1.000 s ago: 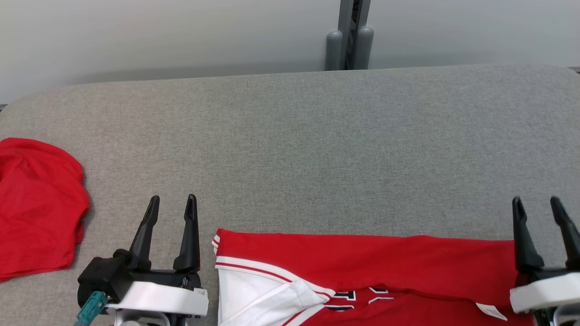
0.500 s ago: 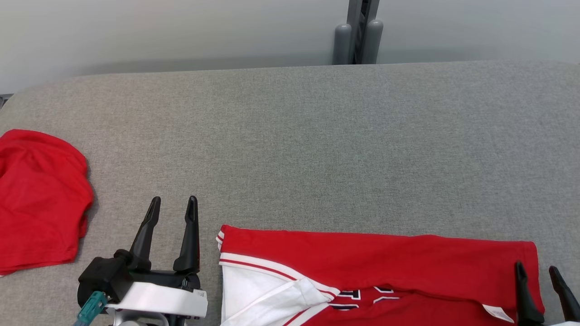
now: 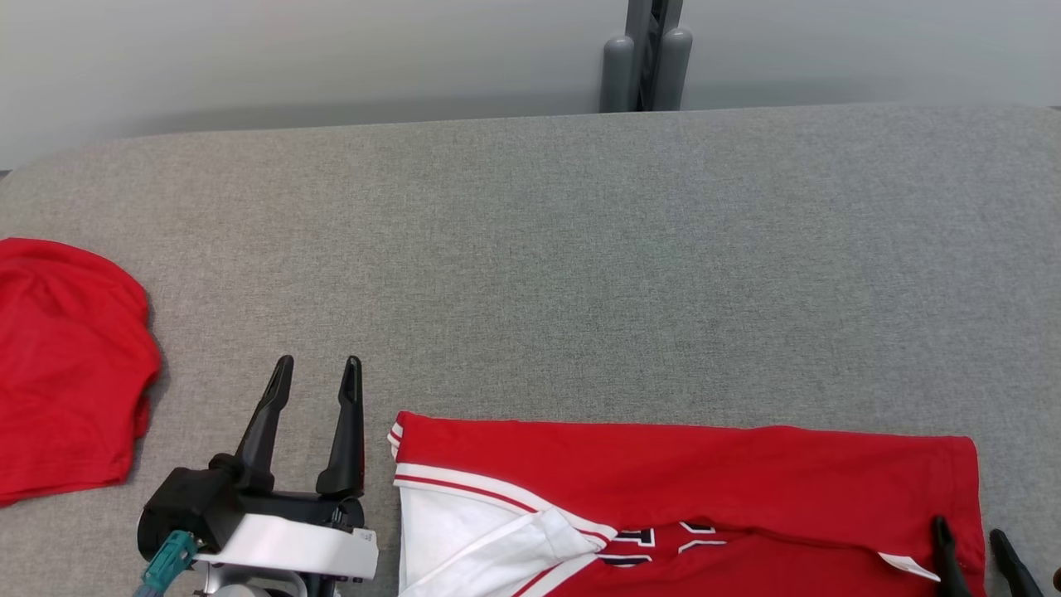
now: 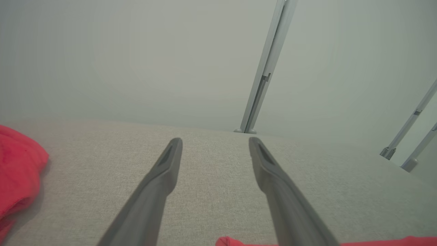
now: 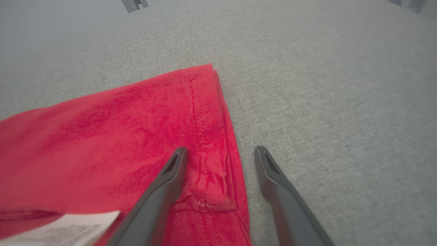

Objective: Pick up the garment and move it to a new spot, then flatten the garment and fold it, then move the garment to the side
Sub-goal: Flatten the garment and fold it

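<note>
Both wide open and empty: my right pincer (image 5: 221,148) straddles the garment (image 3: 704,473) at its right edge, left pincer (image 3: 319,362) just beside it.

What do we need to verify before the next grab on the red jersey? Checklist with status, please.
1. Right gripper open: ok.
2. Right gripper lined up on the red jersey hem corner: ok. One finger is over the fabric and the other over the table.
3. Right gripper touching the fabric: cannot tell.
4. Left gripper open: ok.
5. Left gripper on the jersey's sleeve end: not ok. It sits beside the jersey, over bare table.
6. Other red garment clear of the jersey: ok. It lies apart at the table's left.
</note>
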Available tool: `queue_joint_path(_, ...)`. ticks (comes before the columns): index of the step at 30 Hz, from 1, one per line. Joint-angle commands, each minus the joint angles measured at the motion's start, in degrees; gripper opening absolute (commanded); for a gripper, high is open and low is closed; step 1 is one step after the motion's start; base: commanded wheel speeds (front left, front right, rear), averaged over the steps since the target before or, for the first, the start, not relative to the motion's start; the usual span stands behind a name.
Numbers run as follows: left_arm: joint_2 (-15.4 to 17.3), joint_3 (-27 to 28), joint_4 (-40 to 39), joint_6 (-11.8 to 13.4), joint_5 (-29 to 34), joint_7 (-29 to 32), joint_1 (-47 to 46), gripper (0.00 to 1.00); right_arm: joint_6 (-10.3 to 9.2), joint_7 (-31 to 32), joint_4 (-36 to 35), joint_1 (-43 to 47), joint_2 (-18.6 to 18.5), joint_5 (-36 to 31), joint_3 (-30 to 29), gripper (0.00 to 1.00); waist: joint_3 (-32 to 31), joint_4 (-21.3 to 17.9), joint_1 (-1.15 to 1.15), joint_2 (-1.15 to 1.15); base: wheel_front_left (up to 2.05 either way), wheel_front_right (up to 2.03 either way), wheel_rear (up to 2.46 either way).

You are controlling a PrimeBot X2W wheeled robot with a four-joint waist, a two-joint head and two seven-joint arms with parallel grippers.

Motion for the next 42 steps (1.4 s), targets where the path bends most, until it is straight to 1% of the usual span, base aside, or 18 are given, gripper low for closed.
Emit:
queue_joint_path(1,0.19,0.36,0.05,-0.27,0.53,0.0,-1.09,1.0,0.01,-0.26,1.14,-1.19,-0.75,1.78,1.28,1.0,0.23,0.1,0.0,0.0,0.0,0.0,0.0)
queue_joint_path(8,0.18,1.04,0.19,-0.58,0.8,-0.01,-1.28,1.0,0.07,-0.03,2.37,-2.24,-1.52,5.62,6.09,1.0,0.57,0.42,0.0,0.0,0.0,0.0,0.0)
queue_joint_path(9,0.18,1.1,0.19,-0.57,0.82,-0.01,-1.3,1.0,0.07,0.0,2.4,-2.29,-1.81,5.96,6.43,0.84,0.59,0.45,0.0,0.0,0.0,0.0,0.0)
queue_joint_path(10,0.18,1.13,0.2,-0.54,0.82,0.0,-1.32,1.0,0.06,0.01,2.31,-2.43,-2.07,6.25,6.76,0.3,0.59,0.48,0.0,0.0,0.0,0.0,0.0)
queue_joint_path(11,0.18,1.16,0.19,-0.52,0.8,-0.01,-1.31,1.0,0.06,0.01,2.07,-2.66,-2.28,6.67,7.07,0.0,0.57,0.52,0.0,0.0,0.0,0.0,0.0)
queue_joint_path(20,0.17,1.08,0.2,-0.1,0.43,-0.01,-1.16,1.0,0.0,-0.14,-0.09,-4.96,-4.88,6.53,5.81,0.0,0.66,0.35,0.0,0.0,0.0,0.0,0.0)
queue_joint_path(25,0.18,1.08,0.01,0.08,0.39,0.0,-1.38,1.0,0.0,0.03,1.28,-9.29,-7.97,6.52,6.57,0.0,1.01,-0.02,0.0,0.0,0.0,0.0,0.0)
queue_joint_path(29,0.18,0.9,0.16,0.08,0.71,0.0,-1.76,1.0,0.0,1.76,3.83,-13.44,-11.3,7.35,7.43,0.0,1.24,0.02,0.0,0.0,0.0,0.0,0.0)
queue_joint_path(30,0.18,0.9,0.16,0.08,0.71,0.0,-1.76,1.0,0.0,1.76,3.83,-13.44,-11.3,7.35,7.43,0.0,1.24,0.02,0.0,0.0,0.0,0.0,0.0)
queue_joint_path(33,0.18,0.6,0.4,0.08,0.61,0.0,-2.37,1.0,0.0,3.29,5.96,-16.16,-13.6,7.49,8.65,0.0,1.27,0.48,0.0,0.0,0.0,0.0,0.0)
queue_joint_path(36,0.17,0.66,0.33,0.28,0.06,0.0,-2.53,1.0,0.0,4.46,6.36,-17.97,-15.26,8.57,10.0,0.0,1.15,0.82,0.0,0.0,0.0,0.0,0.0)
queue_joint_path(42,0.18,0.77,0.75,0.39,0.0,-0.01,-2.16,1.0,0.01,8.59,3.08,-18.62,-18.44,12.55,14.13,0.0,0.28,0.57,0.0,0.0,0.0,0.0,0.0)
